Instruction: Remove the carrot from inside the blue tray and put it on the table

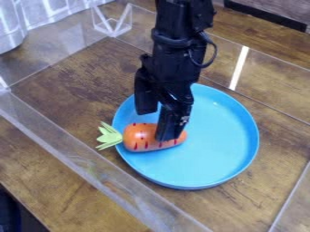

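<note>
Carrot (138, 138) located inside the blue tray (212, 163), at the side nearest the clear panel (87, 161); leafy top (109, 137) laid over the rim. Black end effector (165, 111) positioned directly above the carrot, fingertips lowered to its level, part of the orange body hidden behind them. Fingers spread wide; no firm grip shown. Contact with the carrot cannot be told from this angle. Tray rested on the dark brown wooden worktop (61, 80). No brand, label or writing can be read on anything in view.
</note>
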You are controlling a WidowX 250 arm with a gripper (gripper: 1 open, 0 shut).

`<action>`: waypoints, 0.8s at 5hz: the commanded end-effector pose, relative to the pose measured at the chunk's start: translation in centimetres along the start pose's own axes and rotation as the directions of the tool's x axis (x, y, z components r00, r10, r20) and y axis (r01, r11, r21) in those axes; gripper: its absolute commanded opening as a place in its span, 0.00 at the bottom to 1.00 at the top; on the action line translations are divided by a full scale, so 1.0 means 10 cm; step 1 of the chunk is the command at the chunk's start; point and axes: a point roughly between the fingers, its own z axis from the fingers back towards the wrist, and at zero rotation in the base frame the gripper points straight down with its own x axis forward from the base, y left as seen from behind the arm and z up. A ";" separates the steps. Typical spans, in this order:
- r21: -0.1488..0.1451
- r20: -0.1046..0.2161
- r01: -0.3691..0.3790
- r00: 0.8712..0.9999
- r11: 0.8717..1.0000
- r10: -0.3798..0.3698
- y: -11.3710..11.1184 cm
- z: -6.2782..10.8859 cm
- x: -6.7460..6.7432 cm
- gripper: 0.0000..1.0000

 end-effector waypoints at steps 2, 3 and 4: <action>0.014 0.073 0.003 0.997 1.000 -0.004 0.08 0.12 0.07 1.00; 0.010 0.079 0.004 0.997 1.000 -0.004 0.11 0.09 0.07 1.00; 0.007 0.086 0.009 0.996 1.000 -0.010 0.14 0.06 0.08 1.00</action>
